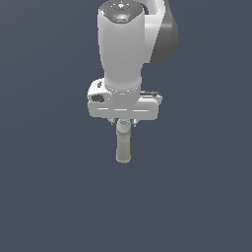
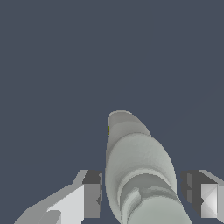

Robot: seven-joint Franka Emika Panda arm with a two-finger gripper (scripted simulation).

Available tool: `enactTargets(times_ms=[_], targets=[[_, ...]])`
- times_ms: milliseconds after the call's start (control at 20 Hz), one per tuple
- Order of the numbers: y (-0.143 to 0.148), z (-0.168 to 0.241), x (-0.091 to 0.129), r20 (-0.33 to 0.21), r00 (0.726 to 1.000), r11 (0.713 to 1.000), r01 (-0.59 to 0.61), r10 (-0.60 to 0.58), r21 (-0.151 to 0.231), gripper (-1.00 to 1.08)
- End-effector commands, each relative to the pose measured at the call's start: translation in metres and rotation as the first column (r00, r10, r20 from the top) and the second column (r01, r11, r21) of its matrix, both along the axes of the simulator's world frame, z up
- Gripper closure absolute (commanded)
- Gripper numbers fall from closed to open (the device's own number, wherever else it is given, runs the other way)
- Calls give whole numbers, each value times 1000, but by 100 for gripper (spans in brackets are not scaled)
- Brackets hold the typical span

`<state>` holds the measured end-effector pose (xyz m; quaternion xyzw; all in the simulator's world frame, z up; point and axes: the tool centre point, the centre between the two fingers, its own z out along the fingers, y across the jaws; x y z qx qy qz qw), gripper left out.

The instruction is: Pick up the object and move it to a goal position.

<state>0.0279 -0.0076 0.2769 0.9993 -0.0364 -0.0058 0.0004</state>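
Note:
The object is a small pale grey-beige bottle [image 1: 123, 145]. In the exterior view it hangs upright under the white hand of my arm, its top between the fingers. My gripper [image 1: 123, 123] points straight down. In the wrist view the bottle [image 2: 138, 162] runs away from the camera, its narrower cap nearest. A thin green-yellow edge of the label shows on its side. My gripper [image 2: 141, 192] has one finger [image 2: 92, 194] on each side of the bottle's upper part, close against it. The jaws stand about a bottle's width apart, shut on it.
Only a plain dark blue-grey ground [image 1: 49, 197] shows around and below the bottle in both views. No other object, edge or goal marker is in view.

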Motion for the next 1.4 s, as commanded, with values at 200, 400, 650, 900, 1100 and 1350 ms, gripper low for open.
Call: enactTargets(times_ms=[200,400,650,900,1100,1350], targets=[[26,54,16,13,1000,1000,0,0,0,108],[42,82,24,13,1000,1000,0,0,0,108],[58,112,34,12,1000,1000,0,0,0,108],[72,136,42,12,1000,1000,0,0,0,108],[81,152,48,12,1000,1000,0,0,0,108],[90,168,53,12,1000,1000,0,0,0,108]])
